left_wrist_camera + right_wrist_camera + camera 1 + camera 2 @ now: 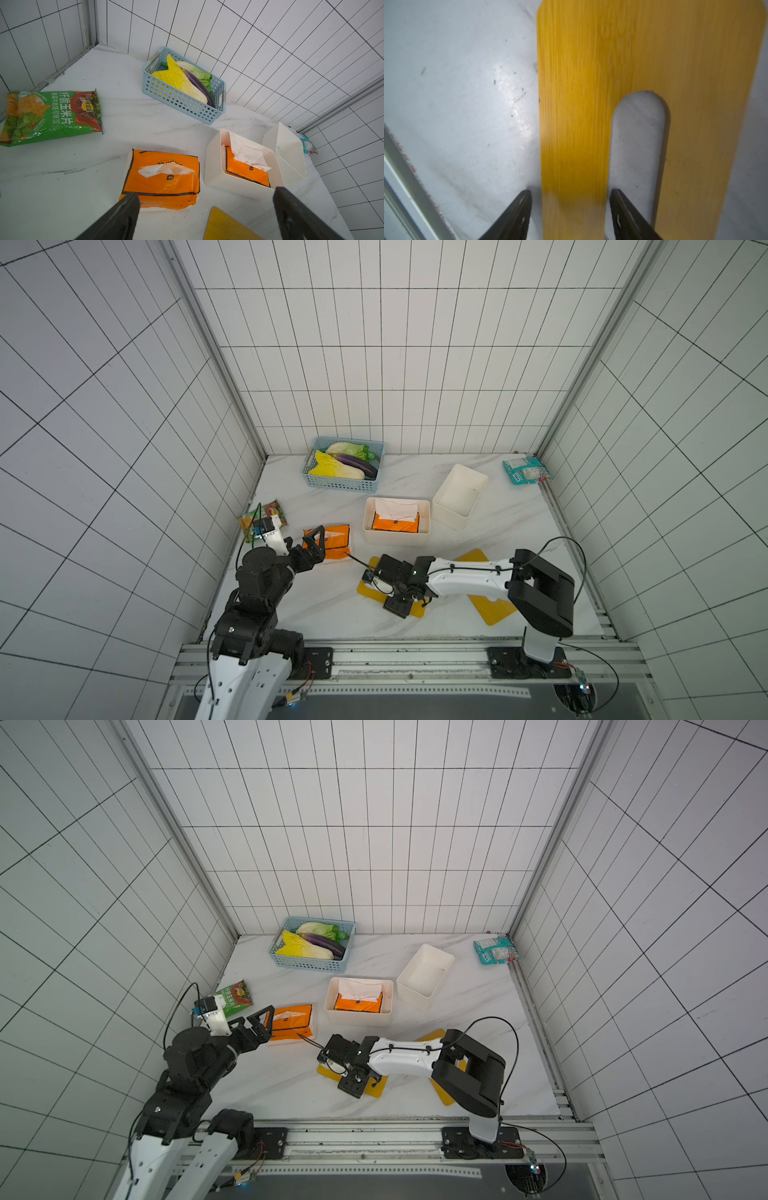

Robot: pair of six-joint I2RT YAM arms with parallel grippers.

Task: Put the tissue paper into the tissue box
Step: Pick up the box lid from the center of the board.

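Loose tissue pack (334, 541): orange film wrap, lying flat on the bench (498, 506), just beside the filled tissue box (397, 538), apart from it. That box already carries an identical pack with a sheet pulled up. The empty tissue box (453, 512) sits beyond it, nearer the back wall. Judged target: the empty one.

Left gripper (318, 542): jaws spread to full width, nothing held, held well above the bench, short of the pack.

Right gripper (570, 194): jaws partly apart, straddling one limb of the slotted bamboo lid (581, 104). A sliver of bench shows between one fingertip and the lid edge, so not clamped.

Handling estimate for the pack:
- Light, soft, compressible; will sag if taken at one end.
- Film looks glossy and wrinkled, so probably slippery.
- Tissue tuft (164, 170) protrudes from the top slit; pulling there would draw out sheets, not lift the pack.
- Best hold: across the short width near mid-length, squeezing the sides firmly enough to dent the stack.
- Fit into the box looks snug; lower it level.
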